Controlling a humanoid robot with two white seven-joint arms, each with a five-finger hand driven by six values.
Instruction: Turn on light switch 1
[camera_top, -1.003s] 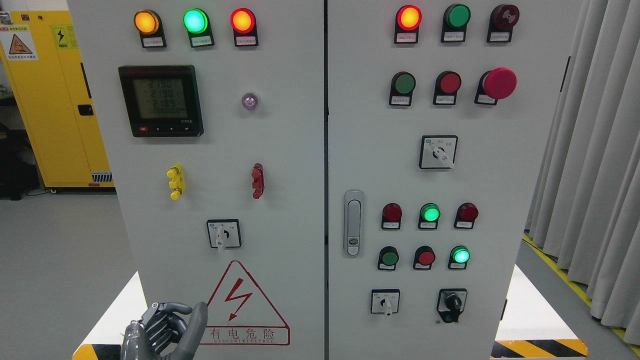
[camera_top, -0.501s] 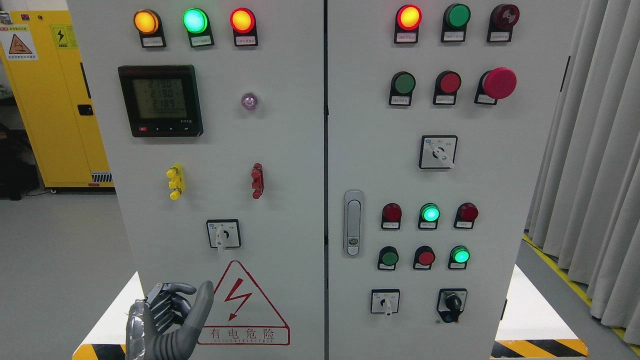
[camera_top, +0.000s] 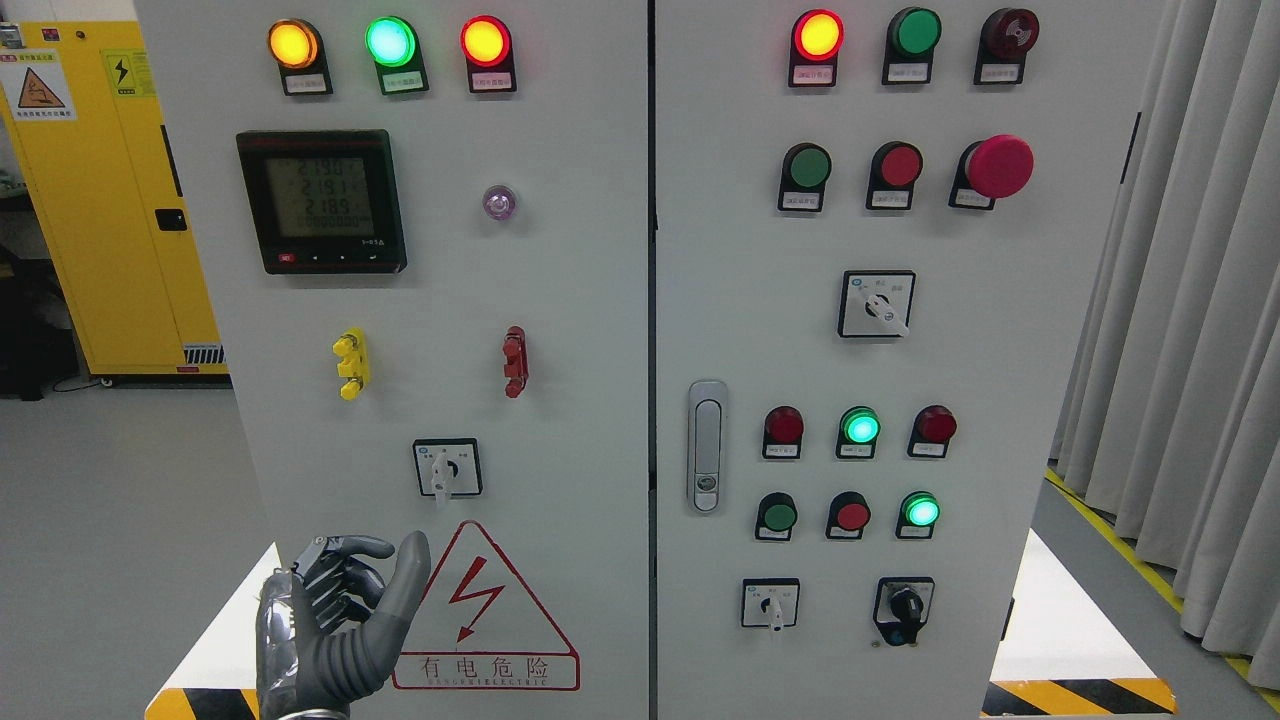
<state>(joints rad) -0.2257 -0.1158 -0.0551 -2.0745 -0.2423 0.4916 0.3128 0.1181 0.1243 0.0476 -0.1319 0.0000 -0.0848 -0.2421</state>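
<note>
Head view. You face a pale grey two-door electrical cabinet (camera_top: 560, 300) that fills most of the frame. Your left hand (camera_top: 330, 625), dark grey with metallic knuckles, rises from the lower left edge in front of the left door; its fingers (camera_top: 345, 575) are curled loosely toward the palm, the thumb (camera_top: 405, 585) stands upright, and they grip nothing. The thumb tip lies just beside the left edge of the red triangular high-voltage warning sign (camera_top: 487, 610), and you cannot tell whether it touches the door.

No label is legible enough to tell you which control is light switch 1. The nearest candidate, a small white rotary selector switch in a black square frame (camera_top: 447, 468), sits on the left door above the warning sign and above the hand, apart from it, with its lever pointing down.

Higher on the same door you see a yellow terminal post (camera_top: 352, 363), a red terminal post (camera_top: 515, 361), a black digital meter with a lit display (camera_top: 322, 200), and a row of lit amber, green and red lamps (camera_top: 390, 42).

The right door carries a silver door latch (camera_top: 707, 445), further pilot lamps and push-buttons, and a large red mushroom button (camera_top: 997, 167). A yellow storage cabinet (camera_top: 100, 200) stands behind at the left, and grey curtains (camera_top: 1180, 320) hang at the right.
</note>
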